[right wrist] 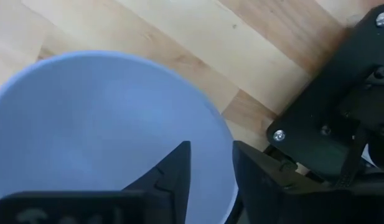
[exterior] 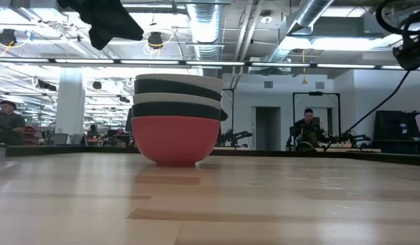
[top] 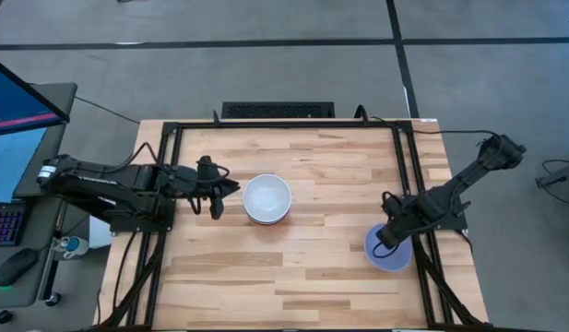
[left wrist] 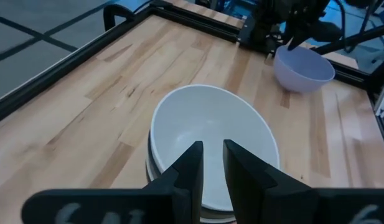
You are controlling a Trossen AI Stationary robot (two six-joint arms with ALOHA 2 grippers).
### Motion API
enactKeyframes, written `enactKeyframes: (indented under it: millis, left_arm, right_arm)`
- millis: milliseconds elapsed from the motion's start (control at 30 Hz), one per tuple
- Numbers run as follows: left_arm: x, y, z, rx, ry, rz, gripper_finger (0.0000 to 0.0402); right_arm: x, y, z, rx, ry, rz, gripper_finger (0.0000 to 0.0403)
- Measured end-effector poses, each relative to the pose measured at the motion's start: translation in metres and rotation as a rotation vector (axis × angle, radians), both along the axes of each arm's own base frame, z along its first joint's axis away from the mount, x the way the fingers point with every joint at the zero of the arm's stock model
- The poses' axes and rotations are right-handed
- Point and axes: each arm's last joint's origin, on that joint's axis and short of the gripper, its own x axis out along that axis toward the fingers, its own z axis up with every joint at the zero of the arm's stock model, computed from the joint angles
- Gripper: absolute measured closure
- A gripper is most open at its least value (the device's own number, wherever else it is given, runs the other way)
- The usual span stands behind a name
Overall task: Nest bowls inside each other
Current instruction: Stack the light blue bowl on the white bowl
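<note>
Filling the right wrist view, the lavender-blue bowl (right wrist: 104,137) is sitting alone near the table's (top: 293,277) right edge, well apart from the stack. The right gripper (right wrist: 210,165) is straddling its rim, fingers a little apart, 1 inside and 1 outside, not visibly clamping. At mid-table, the stack (exterior: 177,119) is showing 5 nested bowls: red at the bottom, then black, white, black, white on top. So only 1 bowl is judged left to nest. The left gripper (left wrist: 211,165) is hovering just beside the stack, fingers slightly apart and empty.
</note>
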Motion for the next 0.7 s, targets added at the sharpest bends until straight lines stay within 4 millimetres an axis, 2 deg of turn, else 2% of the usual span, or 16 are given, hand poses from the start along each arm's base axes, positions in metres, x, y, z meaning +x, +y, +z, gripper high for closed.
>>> enactKeyframes:
  millis: [233,333,467,700]
  left_arm:
    - [0.000,-0.004,0.000,0.002,-0.002,-0.006,0.0349]
    - [-0.001,-0.005,-0.001,0.001,0.014,-0.010,0.0349]
    - [-0.003,-0.005,-0.004,-0.009,0.038,-0.006,0.0349]
    - [-0.003,-0.005,-0.005,-0.012,0.050,-0.001,0.0349]
  right_arm:
    - [0.015,0.000,-0.016,-0.068,0.106,-0.060,0.0251]
    - [0.022,0.001,-0.019,-0.040,0.096,-0.072,0.0251]
    - [0.024,0.003,-0.018,-0.005,0.054,-0.080,0.0253]
    - [0.018,-0.001,-0.012,-0.007,0.034,-0.078,0.0250]
